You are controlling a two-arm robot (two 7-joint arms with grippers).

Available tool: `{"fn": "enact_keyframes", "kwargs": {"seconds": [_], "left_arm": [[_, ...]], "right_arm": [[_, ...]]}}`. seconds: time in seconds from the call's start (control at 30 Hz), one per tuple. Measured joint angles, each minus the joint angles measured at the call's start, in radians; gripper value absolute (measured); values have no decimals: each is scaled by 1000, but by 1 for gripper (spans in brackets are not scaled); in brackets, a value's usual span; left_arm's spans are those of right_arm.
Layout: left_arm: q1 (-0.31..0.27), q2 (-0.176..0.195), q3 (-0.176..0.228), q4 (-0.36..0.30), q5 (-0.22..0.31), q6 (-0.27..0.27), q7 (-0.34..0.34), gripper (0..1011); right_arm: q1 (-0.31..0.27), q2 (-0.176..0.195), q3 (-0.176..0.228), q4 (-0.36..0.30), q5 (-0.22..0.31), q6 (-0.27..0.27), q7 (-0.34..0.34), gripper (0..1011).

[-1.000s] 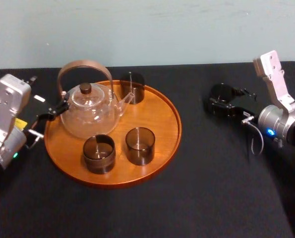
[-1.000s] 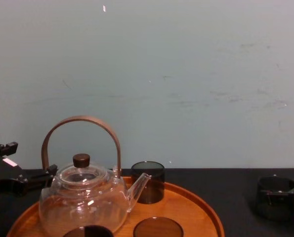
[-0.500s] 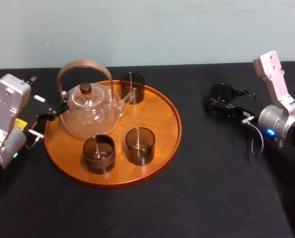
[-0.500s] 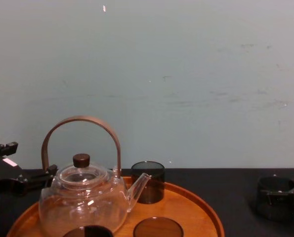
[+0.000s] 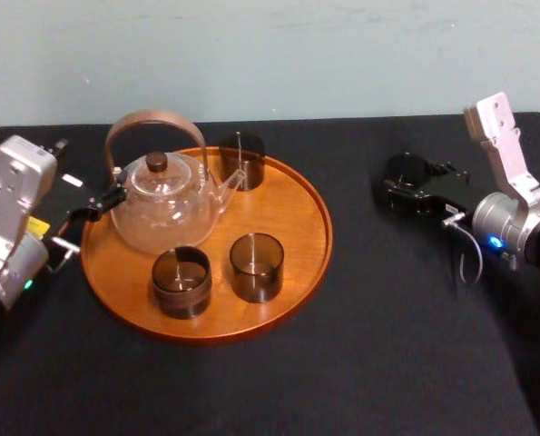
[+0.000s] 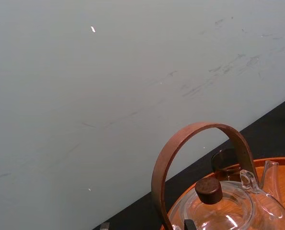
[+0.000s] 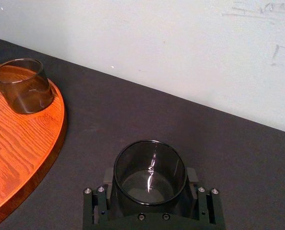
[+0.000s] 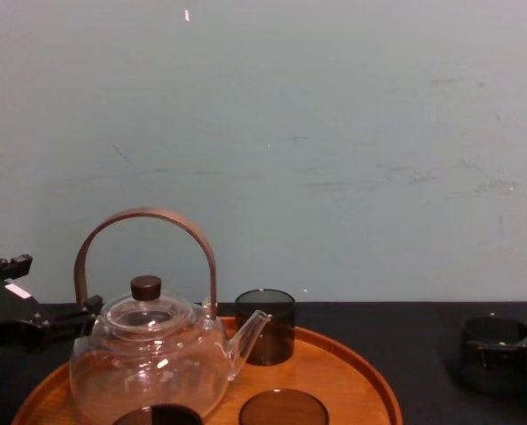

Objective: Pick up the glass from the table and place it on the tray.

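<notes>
Right pincer (image 7: pixel 150 178) straddles glass (image 7: pixel 150 165) on worktop (image 7: pixel 132 115), fingers against its sides, seemingly clamped. Left pincer (image 5: pixel 90 218) beside tray (image 5: pixel 288 272); state: open.

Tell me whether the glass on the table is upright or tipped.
Upright. The glass stands on the table with its round mouth facing up, at the right gripper. The left gripper sits beside the tray.

Lighting: even, diffuse, moderately bright. Glare: white glints lay inside the glass (image 7: pixel 150 163) gripped between the right gripper's (image 7: pixel 150 184) fingers (image 7: pixel 192 176). Shadows: faint, soft, on the table (image 7: pixel 132 115) beside those fingers.
</notes>
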Motion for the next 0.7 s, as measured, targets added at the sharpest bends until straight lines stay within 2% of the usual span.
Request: {"fn": "enact_keyframes", "kwargs": {"seconds": [0.4, 0.7], "left_arm": [[0, 0, 0, 0, 0, 0, 0, 1010], [0, 0, 0, 0, 0, 0, 0, 1009]], "right_arm": [[0, 0, 0, 0, 0, 0, 0, 898], [-20, 2, -11, -36, -6, 20, 0, 898]]}}
